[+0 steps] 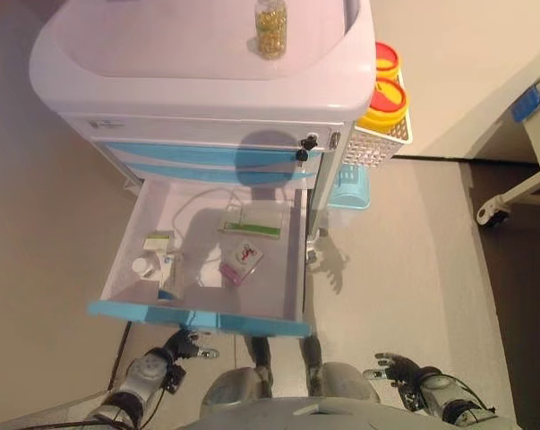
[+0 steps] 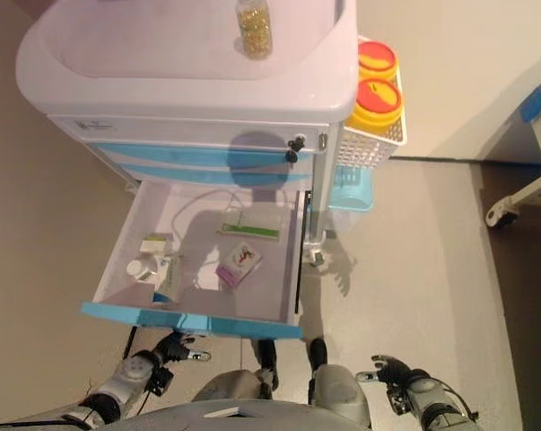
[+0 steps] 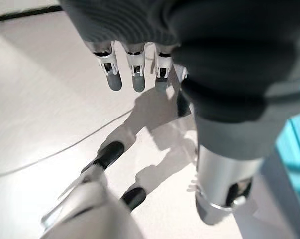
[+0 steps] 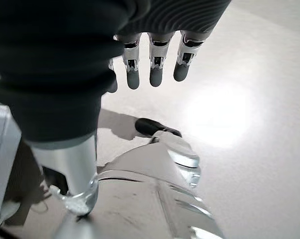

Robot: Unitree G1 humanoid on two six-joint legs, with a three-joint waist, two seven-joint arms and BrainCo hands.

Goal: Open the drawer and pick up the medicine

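Left eye view: drawer (image 1: 198, 315) pulled out of cart (image 1: 198, 98); medicine boxes (image 1: 241, 262) and white bottle (image 1: 142, 266) lie inside, untouched. Left hand (image 1: 182, 345) and right hand (image 1: 397, 368) hang low by the thighs, fingers loosely spread, both empty.

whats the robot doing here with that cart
A humanoid robot stands at a medical cart whose blue-fronted drawer is pulled open. Several small medicine boxes, including a pink box, lie inside untouched. Both hands hang low by the robot's sides, the left hand just below the drawer front and the right hand off to the side, fingers relaxed, holding nothing. A jar of yellow capsules stands on the cart top.
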